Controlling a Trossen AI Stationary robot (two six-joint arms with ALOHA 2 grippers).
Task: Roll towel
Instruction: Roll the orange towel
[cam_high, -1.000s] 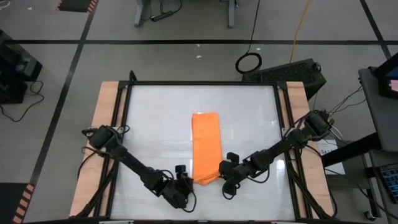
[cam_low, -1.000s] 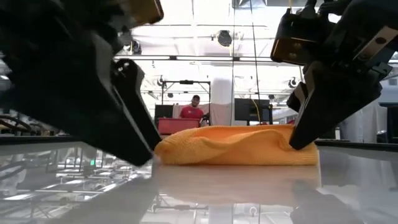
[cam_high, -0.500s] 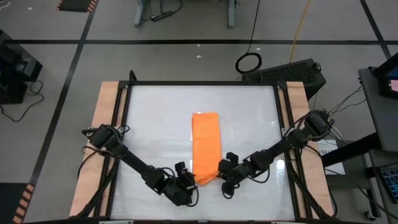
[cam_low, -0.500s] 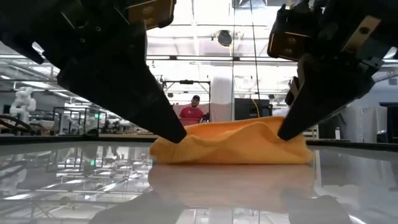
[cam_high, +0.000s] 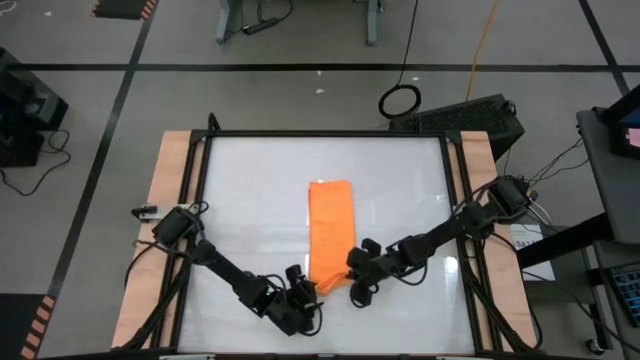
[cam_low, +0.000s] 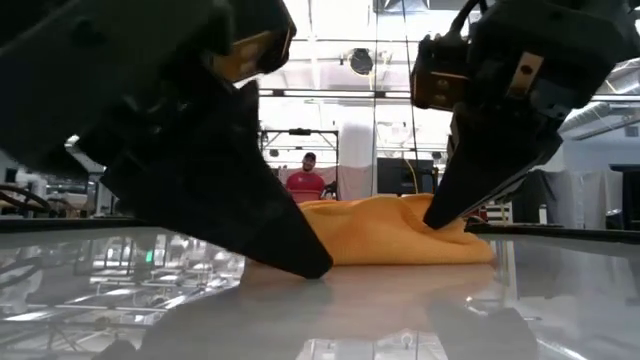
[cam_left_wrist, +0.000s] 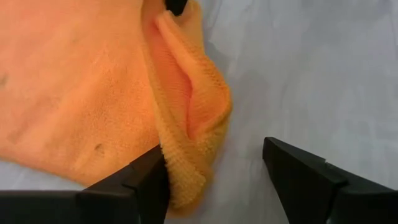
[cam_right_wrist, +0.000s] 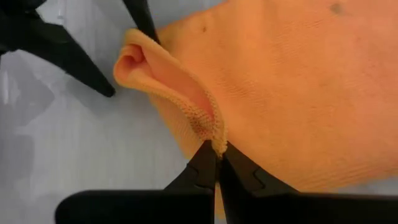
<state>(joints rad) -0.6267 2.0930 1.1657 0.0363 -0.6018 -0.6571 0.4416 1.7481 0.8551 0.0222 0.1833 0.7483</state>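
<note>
Since a second ago both arms have crowded in on the near end of the cloth: the left gripper has slid from beside the corner right up to it, and the right gripper has shifted inward, bunching that end into a raised fold that was lying flatter before.

The white glossy table carries the bright-orange soft cloth towel, a long folded strip lying near the middle, running from centre toward the near edge. Its far end lies flat; its near end is puckered up between the two grippers.

The left gripper's dark fingers are spread wide, one touching the towel's curled hem, the other standing apart on bare table. The right gripper's fingers are pinched tight together on the edge of the towel's raised lip, holding it up.

There is open white surface to both sides of the strip and beyond its far end; the black frame and wooden side boards stand well apart from it.
</note>
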